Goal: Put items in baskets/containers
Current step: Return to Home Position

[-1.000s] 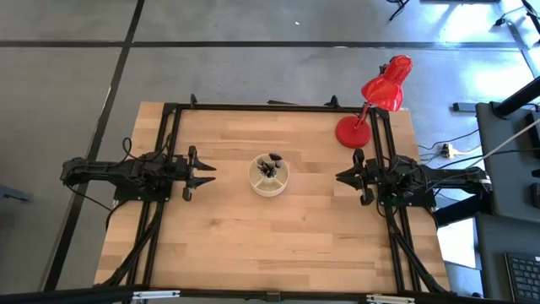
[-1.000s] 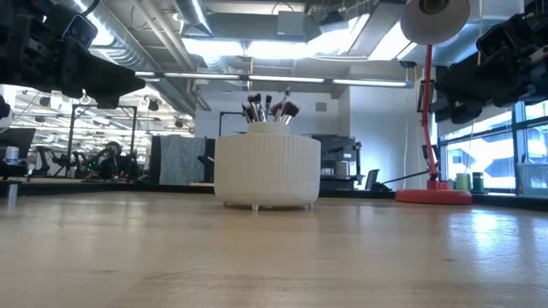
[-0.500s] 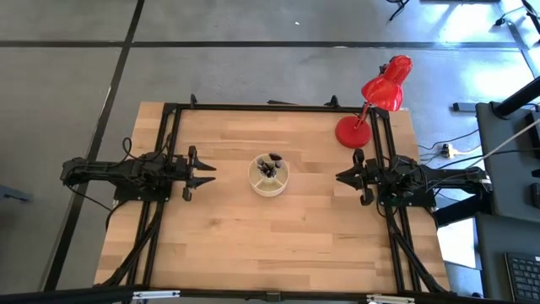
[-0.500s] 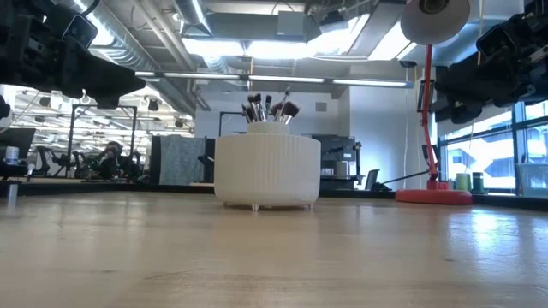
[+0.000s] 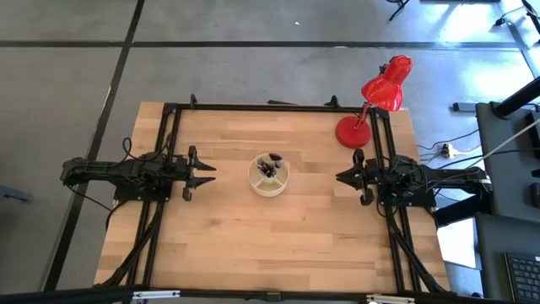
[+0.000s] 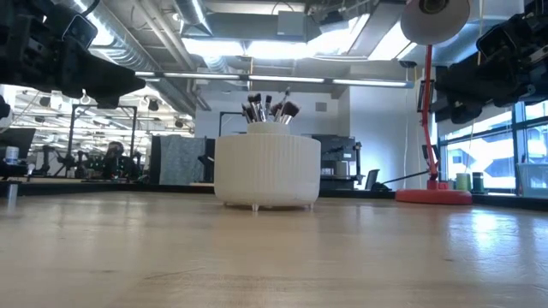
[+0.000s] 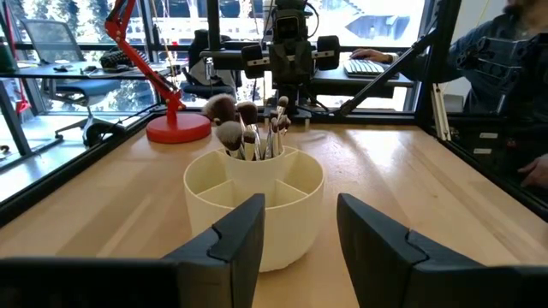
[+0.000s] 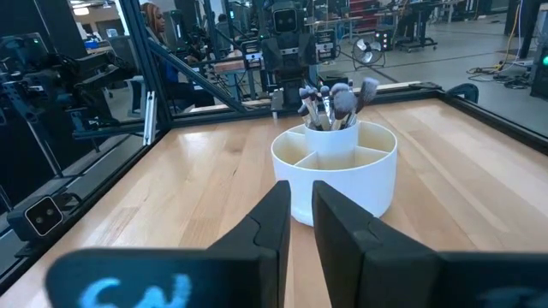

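Observation:
A round cream container (image 5: 271, 176) with inner dividers stands on its base at the middle of the wooden table. Several dark-handled makeup brushes (image 7: 248, 128) stand upright in its centre cup, bristles up, and also show in the low view (image 6: 268, 109) and the right wrist view (image 8: 332, 101). My left gripper (image 5: 211, 173) hovers level at the table's left, pointing at the container (image 7: 254, 201), open and empty (image 7: 300, 231). My right gripper (image 5: 339, 177) hovers level at the table's right, facing the container (image 8: 338, 175); its fingers (image 8: 301, 214) stand a narrow gap apart with nothing between them.
A red desk lamp (image 5: 371, 101) stands on its round base (image 5: 353, 131) at the table's far right corner. A black frame (image 5: 169, 127) runs along the table's edges. A person (image 7: 505, 51) sits at a desk beyond the table's right side.

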